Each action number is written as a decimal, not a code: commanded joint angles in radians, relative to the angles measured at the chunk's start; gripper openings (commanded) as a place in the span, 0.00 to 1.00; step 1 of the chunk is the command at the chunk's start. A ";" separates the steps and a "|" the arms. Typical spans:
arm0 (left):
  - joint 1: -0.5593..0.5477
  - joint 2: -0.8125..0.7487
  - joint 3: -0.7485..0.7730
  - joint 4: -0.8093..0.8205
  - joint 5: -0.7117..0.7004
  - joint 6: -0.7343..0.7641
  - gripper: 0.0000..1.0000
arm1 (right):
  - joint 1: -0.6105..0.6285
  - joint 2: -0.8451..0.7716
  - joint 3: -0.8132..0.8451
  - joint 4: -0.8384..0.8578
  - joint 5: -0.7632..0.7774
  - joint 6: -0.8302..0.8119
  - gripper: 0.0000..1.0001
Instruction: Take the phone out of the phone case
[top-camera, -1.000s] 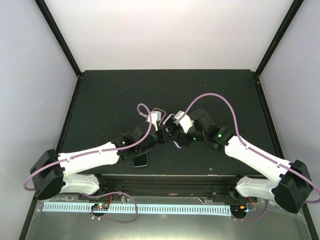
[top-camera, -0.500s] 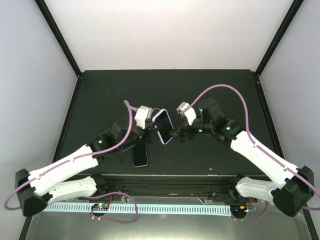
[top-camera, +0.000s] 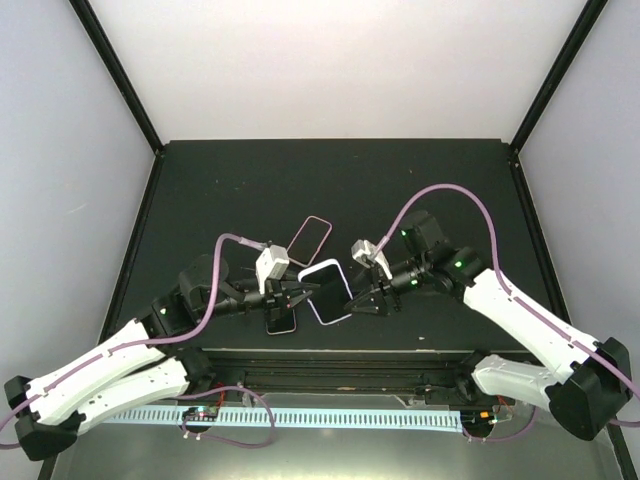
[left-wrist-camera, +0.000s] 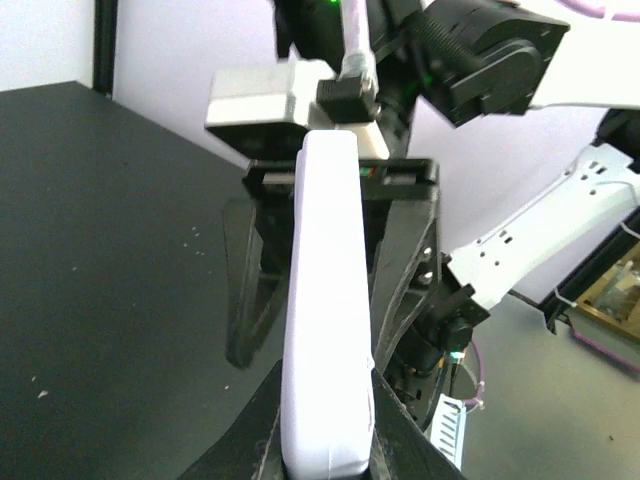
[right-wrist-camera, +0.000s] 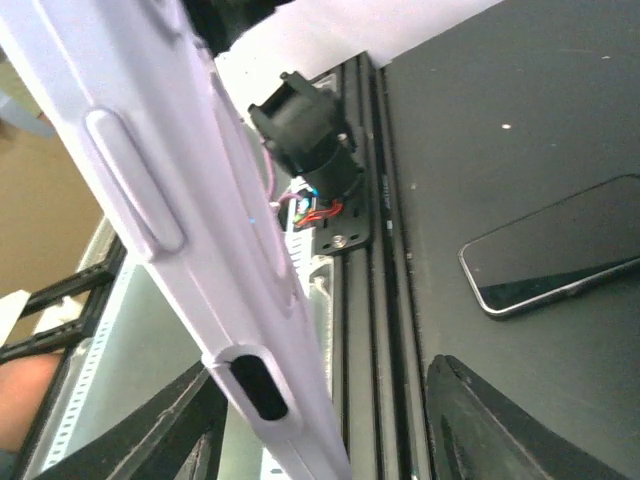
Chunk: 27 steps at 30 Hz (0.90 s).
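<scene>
The lavender phone case has shifted toward 6 o'clock and is now above the near part of the desk. The left pincer clamps its 9 o'clock end. The right pincer straddles its 3 o'clock end, spread wide.

Item 1: table. Black, matte top. I see pale specks scattered on it in both wrist views.

Item 2: phone. It lies flat on the table, dark screen up, with a pale rim. It sits just to the near side of the left pincer and is partly hidden under it.

Item 3: dark slab with a pinkish rim, flat on the table. It lies beyond the left pincer, apart from it, and to the far left of the right pincer. I cannot tell whether it is a phone or a case.
</scene>
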 joint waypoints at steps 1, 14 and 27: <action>0.001 0.027 0.048 0.098 0.100 0.017 0.02 | 0.002 -0.040 -0.033 0.062 -0.135 0.000 0.51; 0.001 0.064 0.035 0.150 0.097 -0.019 0.26 | 0.002 -0.083 -0.036 0.109 -0.120 0.045 0.07; 0.001 0.150 -0.033 0.243 0.182 -0.047 0.28 | 0.001 -0.091 -0.016 0.169 -0.118 0.128 0.04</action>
